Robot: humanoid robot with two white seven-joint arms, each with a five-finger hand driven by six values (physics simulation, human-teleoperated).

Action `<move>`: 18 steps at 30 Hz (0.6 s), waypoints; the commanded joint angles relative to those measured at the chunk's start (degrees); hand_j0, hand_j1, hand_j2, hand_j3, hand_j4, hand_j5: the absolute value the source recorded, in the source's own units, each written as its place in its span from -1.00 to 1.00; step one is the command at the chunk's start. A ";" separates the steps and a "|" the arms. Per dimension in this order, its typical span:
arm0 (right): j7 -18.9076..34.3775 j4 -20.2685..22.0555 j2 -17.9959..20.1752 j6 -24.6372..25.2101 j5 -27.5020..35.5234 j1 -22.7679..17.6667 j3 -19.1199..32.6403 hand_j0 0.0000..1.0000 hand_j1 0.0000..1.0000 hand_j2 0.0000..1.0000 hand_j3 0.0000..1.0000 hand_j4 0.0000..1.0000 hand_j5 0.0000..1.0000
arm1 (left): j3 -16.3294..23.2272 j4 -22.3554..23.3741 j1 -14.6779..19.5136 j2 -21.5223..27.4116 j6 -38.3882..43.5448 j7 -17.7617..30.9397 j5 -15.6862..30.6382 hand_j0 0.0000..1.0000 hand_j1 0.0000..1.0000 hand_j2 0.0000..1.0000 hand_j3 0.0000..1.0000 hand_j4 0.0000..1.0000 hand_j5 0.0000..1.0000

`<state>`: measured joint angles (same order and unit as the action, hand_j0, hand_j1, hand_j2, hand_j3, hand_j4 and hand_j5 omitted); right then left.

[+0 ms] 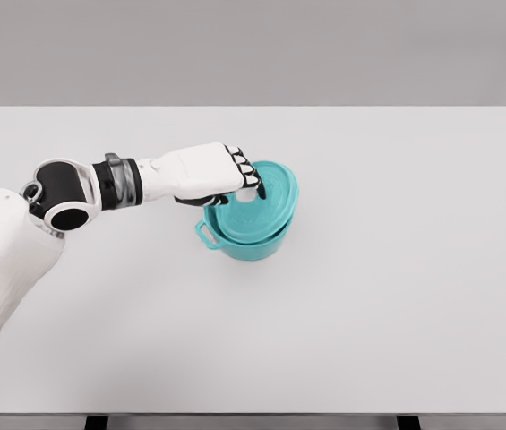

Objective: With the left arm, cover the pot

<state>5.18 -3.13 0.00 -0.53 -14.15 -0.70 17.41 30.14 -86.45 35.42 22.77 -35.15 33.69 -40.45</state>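
Observation:
A teal pot [245, 244] with a side handle stands near the middle of the white table [396, 296]. A teal lid [270, 208] sits tilted over the pot's mouth, its right side raised and overhanging the rim. My left hand [245, 179] reaches in from the left and is curled around the lid's pale knob [247, 194]. The fingers hide most of the knob. The right arm is out of view.
The table's front edge runs along the bottom of the view, with dark legs below it. A grey wall rises behind the far edge.

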 commanded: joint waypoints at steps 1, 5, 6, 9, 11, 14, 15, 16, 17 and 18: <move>0.01 -0.03 0.00 0.00 0.00 0.00 0.00 1.00 1.00 1.00 1.00 1.00 1.00 | 0.09 -0.65 0.00 0.08 0.15 -0.03 0.20 0.47 0.47 0.47 0.47 0.47 0.47; 0.01 -0.03 0.00 0.00 0.00 0.00 0.00 1.00 1.00 1.00 1.00 1.00 1.00 | 0.35 -0.65 0.62 0.08 0.15 -0.03 0.20 0.52 0.52 0.52 0.52 0.52 0.52; 0.01 -0.03 0.00 0.00 0.00 0.00 0.00 1.00 1.00 1.00 1.00 1.00 1.00 | 0.35 -0.65 0.70 0.08 0.15 -0.03 0.20 0.52 0.52 0.52 0.52 0.52 0.52; 0.01 -0.03 0.00 0.00 0.00 0.00 0.00 1.00 1.00 1.00 1.00 1.00 1.00 | 0.44 -0.65 0.70 0.08 0.15 -0.03 0.20 0.54 0.54 0.54 0.54 0.54 0.54; 0.01 -0.03 0.00 0.00 0.00 0.00 0.00 1.00 1.00 1.00 1.00 1.00 1.00 | 0.44 -0.65 0.70 0.08 0.15 -0.03 0.20 0.55 0.55 0.55 0.55 0.55 0.55; 0.01 -0.03 0.00 0.00 0.00 0.00 0.00 1.00 1.00 1.00 1.00 1.00 1.00 | 0.35 -0.57 0.70 0.08 0.15 -0.03 0.20 0.55 0.55 0.55 0.55 0.55 0.55; 0.01 -0.03 0.00 0.00 0.00 0.00 0.00 1.00 1.00 1.00 1.00 1.00 1.00 | 0.35 -0.65 0.70 0.08 0.15 -0.03 0.20 0.55 0.55 0.55 0.55 0.55 0.55; 0.01 -0.03 0.00 0.00 0.00 0.00 0.00 1.00 1.00 1.00 1.00 1.00 1.00 | 0.35 -0.65 0.70 0.08 0.15 -0.03 0.20 0.55 0.55 0.55 0.55 0.55 0.55; 0.01 0.05 0.00 0.00 0.00 0.00 0.00 1.00 1.00 1.00 1.00 1.00 1.00 | 0.35 -0.74 0.70 0.08 0.15 -0.03 0.28 0.55 0.55 0.55 0.55 0.55 0.55; 0.01 0.05 0.00 0.00 0.00 0.09 0.00 1.00 1.00 1.00 1.00 1.00 1.00 | 0.35 -1.35 0.70 0.35 0.15 -0.03 0.29 0.56 0.56 0.56 0.56 0.56 0.56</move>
<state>5.18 -3.14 0.00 -0.53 -14.15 -0.70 17.41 30.54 -87.36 36.12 22.95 -35.16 33.69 -40.51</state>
